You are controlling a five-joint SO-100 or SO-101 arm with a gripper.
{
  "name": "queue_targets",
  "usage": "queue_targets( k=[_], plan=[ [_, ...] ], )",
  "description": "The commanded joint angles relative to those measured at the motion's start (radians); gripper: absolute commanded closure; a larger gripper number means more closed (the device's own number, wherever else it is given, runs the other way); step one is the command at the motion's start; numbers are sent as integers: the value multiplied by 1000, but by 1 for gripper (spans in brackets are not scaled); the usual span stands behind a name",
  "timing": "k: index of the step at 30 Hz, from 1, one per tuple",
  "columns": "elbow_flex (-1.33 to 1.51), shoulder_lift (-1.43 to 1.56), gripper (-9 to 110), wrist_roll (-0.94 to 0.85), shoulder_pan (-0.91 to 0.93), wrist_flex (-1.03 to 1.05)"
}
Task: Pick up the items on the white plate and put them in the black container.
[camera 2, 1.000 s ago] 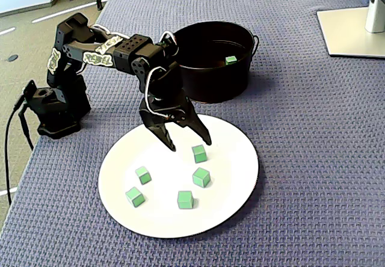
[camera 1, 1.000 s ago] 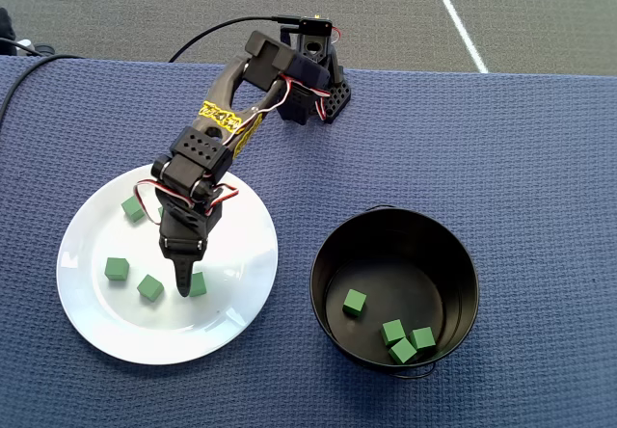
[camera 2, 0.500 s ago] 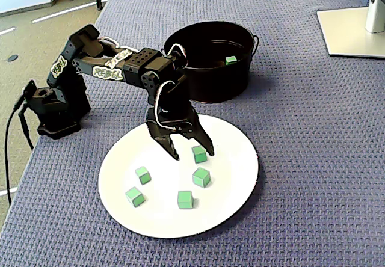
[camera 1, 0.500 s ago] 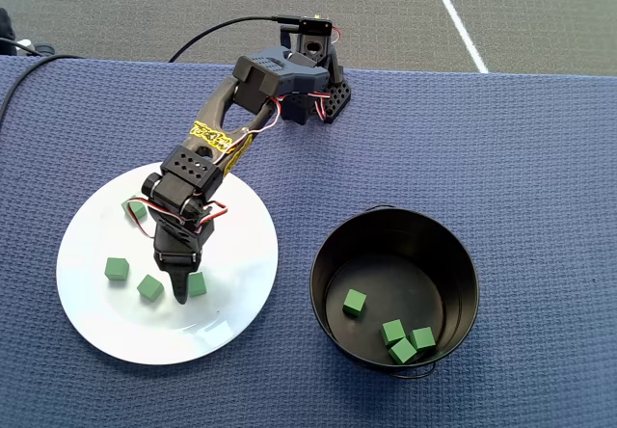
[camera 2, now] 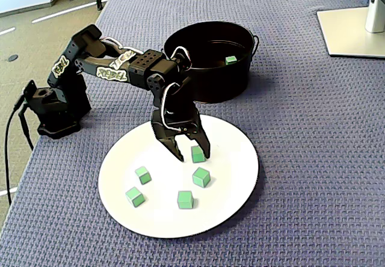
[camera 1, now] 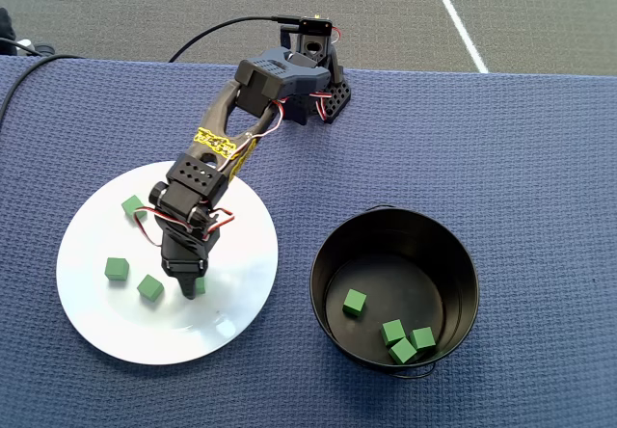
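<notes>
Green cubes remain on the plate (camera 2: 237,177): we count five in the fixed view, the fifth (camera 2: 198,154) sitting between the fingers of the gripper (camera 2: 193,155). Compared with the view half a second ago, we see the arm (camera 2: 114,68) lower and its fingers drawn in: a second ago they stood wide above the cube, and now they flank it closely, tips down at the plate surface. We judge the fingers narrowly parted around the cube and not yet clamped on it, though the fixed view cannot settle whether either finger touches it. In the overhead view the gripper (camera 1: 190,289) hides most of this cube (camera 1: 200,284); three others lie well apart to its left (camera 1: 149,287), (camera 1: 117,269), (camera 1: 133,205). The pot (camera 1: 332,245) stands just beside the plate (camera 1: 241,298) on the right of that view, and we count four cubes on its floor, one apart (camera 1: 355,302) and three clustered (camera 1: 392,331). We read the change as the end of the descent: the task is nearly half done, and the fifth pick needs only the final squeeze before the lift. A loose or off-centre pinch could push the cube across the glossy plate.
</notes>
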Motion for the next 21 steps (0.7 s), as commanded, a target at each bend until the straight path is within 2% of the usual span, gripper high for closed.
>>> queue_targets(
  k=[1, 5, 11, 13, 16, 18, 19, 21],
  plan=[
    [2, 32, 95, -14, -8, -12],
    [17, 40, 101, -11, -9, -25],
    [143, 152, 101, 28, -17, -81],
    [339, 333, 101, 123, -9, -225],
    [775, 742, 101, 284, 5, -574],
    [1011, 1035, 102, 328, -18, -724],
    [1094, 1164, 102, 348, -46, -772],
    [1106, 1328, 102, 380, -150, -713]
  ],
)
